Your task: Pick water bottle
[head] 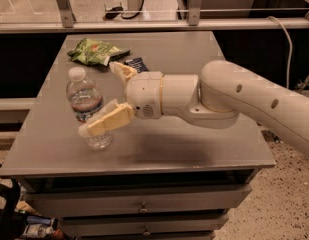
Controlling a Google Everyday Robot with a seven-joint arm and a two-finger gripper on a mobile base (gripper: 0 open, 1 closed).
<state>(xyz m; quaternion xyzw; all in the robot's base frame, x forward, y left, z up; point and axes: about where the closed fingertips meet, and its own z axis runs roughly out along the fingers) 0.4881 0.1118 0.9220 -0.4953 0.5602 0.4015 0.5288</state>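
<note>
Approach looks nearly complete: gripper [100, 98] is spread wide, upright water bottle [84, 95] stands on the table [194, 149] just inside its fingertips, near finger crossing the bottle's lower body, so closing and lifting are judged not yet done.

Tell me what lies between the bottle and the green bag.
Only bare table, in the camera view. The open gripper is at the bottle, one finger in front of it; the bag lies behind.
</note>
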